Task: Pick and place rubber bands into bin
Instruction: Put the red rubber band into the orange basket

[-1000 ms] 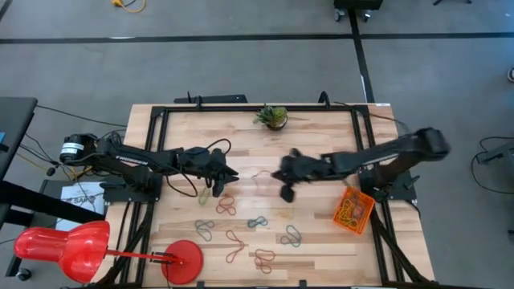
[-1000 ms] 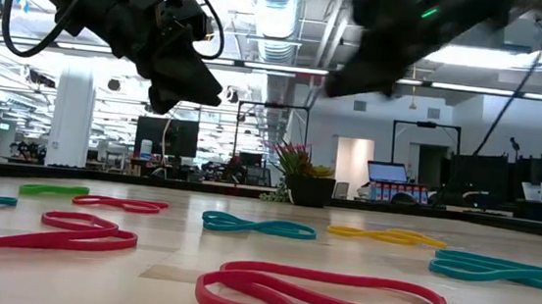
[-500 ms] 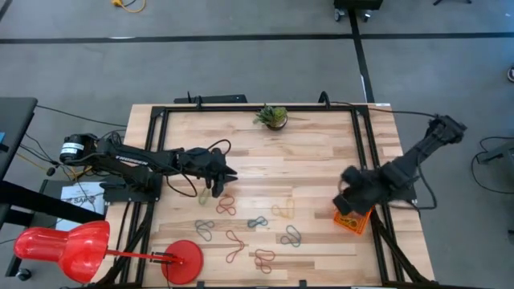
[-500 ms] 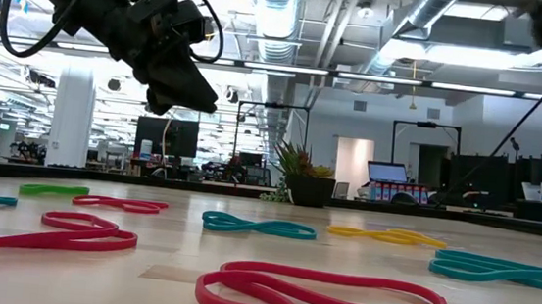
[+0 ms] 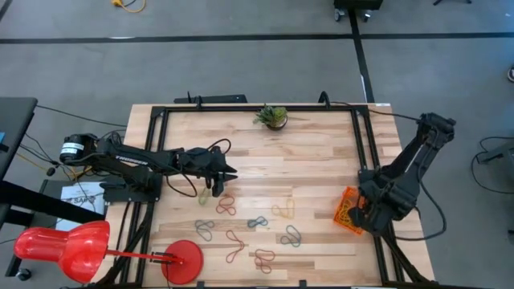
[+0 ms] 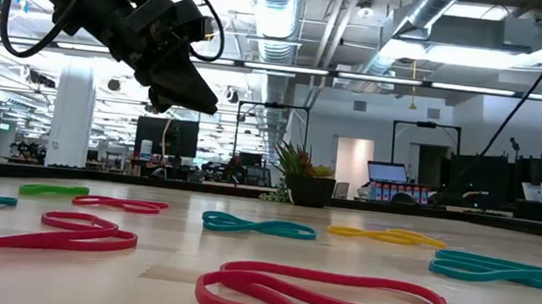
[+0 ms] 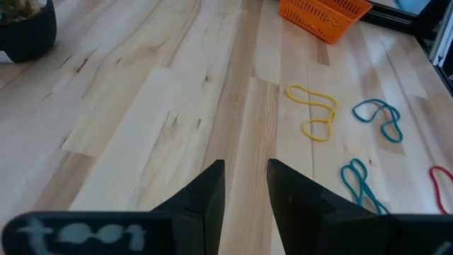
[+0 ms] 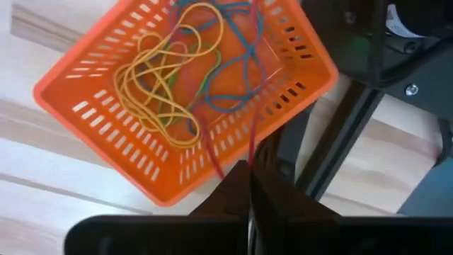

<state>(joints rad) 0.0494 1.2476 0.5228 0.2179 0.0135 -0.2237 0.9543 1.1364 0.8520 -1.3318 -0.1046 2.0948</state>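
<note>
Red rubber band (image 8: pixel 212 159) is pinched in your closed right gripper (image 8: pixel 248 185) over the bin (image 8: pixel 106 124) rim; releasing here risks it draping outside. Left gripper (image 7: pixel 244 185) hovers narrowly parted, empty.

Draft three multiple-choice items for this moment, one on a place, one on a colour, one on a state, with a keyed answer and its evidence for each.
1. Where is the right claw?
A. over the potted plant
B. at the orange bin by the table's right edge
C. above the red disc

2. What colour is the rubber band pinched by the right claw?
A. red
B. green
C. yellow

3. How do the left claw's fingers stand?
A. closed on a yellow band
B. apart, holding nothing
C. closed on a cable

Answers:
1. B, the high view puts that arm's end at the bin and its wrist view looks straight into it.
2. A, a red strand runs from its closed fingertips up over the bin wall.
3. B, bare table wood shows in the gap between its two fingers.
</note>
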